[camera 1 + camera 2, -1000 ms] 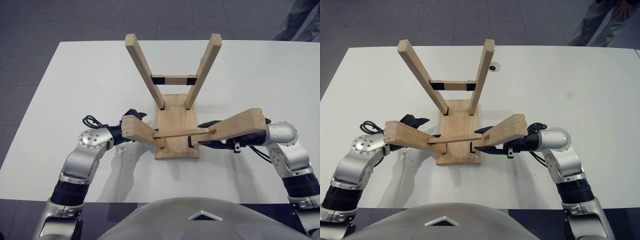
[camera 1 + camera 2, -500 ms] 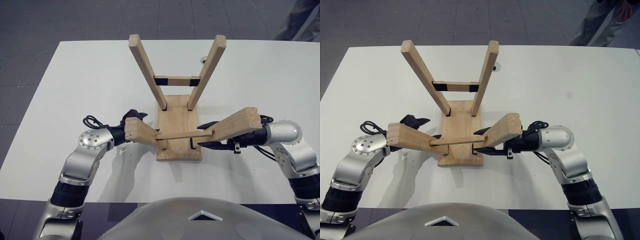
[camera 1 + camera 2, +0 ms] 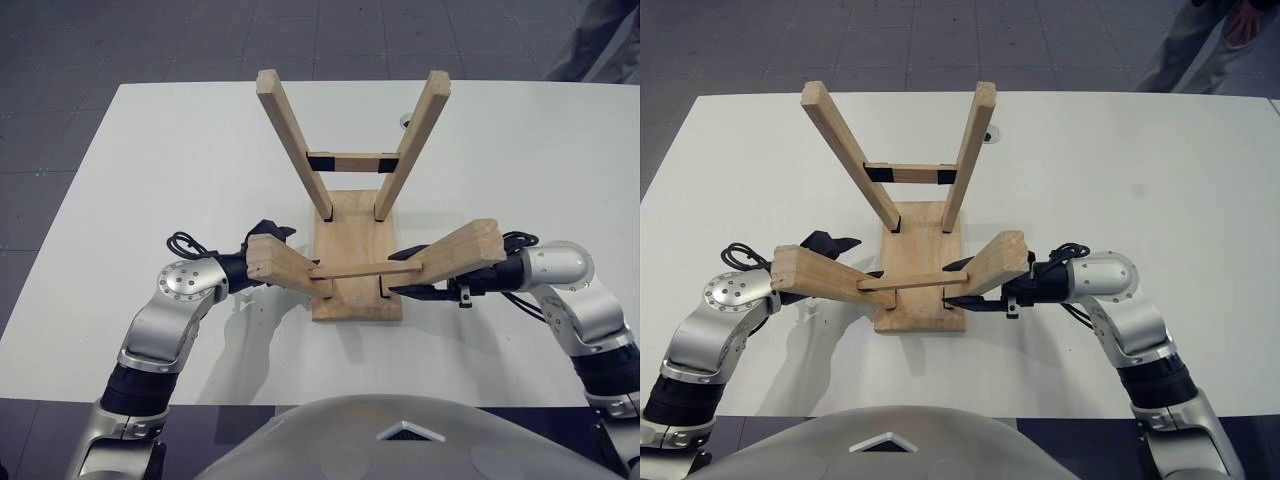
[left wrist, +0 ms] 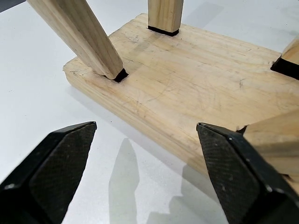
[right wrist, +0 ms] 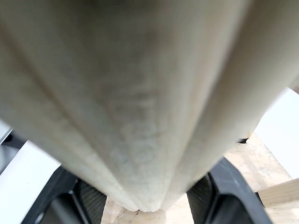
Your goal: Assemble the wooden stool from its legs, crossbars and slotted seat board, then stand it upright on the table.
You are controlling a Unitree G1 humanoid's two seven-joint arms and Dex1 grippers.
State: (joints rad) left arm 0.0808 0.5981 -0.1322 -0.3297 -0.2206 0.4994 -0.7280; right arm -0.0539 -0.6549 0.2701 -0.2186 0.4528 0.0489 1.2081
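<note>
Stool (image 3: 355,222) legs-up on white table (image 3: 180,150), grey tiled floor (image 3: 150,40)

A flat wooden seat board (image 3: 356,238) lies on the white table (image 3: 150,150), towards its near edge. A far left leg (image 3: 292,142) and far right leg (image 3: 412,142) stand in its far end, a short crossbar (image 3: 358,161) between them. A near left leg (image 3: 280,264) and near right leg (image 3: 455,252) splay sideways from its near end, joined by a thin slat (image 3: 365,269).

Bare pale wood stool (image 3: 355,235), seemingly unvarnished
</note>
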